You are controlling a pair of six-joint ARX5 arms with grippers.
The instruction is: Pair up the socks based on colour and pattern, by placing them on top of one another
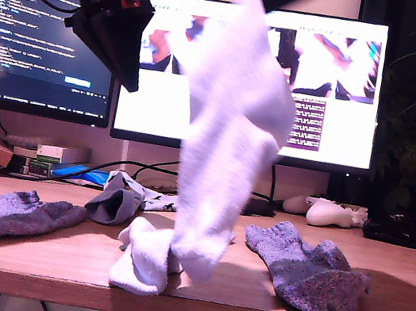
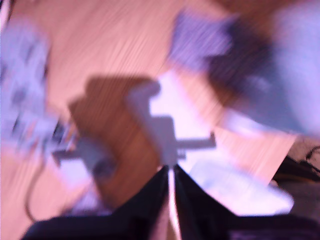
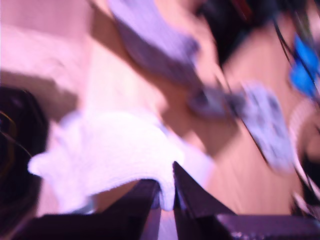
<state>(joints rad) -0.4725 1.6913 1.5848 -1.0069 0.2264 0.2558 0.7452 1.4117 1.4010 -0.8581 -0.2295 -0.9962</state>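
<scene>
Above wooden desk (image 1: 248,291), limp ribbed white sock (image 1: 229,127)

No words or nos. can be read. The dark screen (image 1: 47,14) at the exterior view's left has lines of code, too small to read. The bright screen (image 1: 317,86) has tiny text blocks, also too blurry.
</scene>
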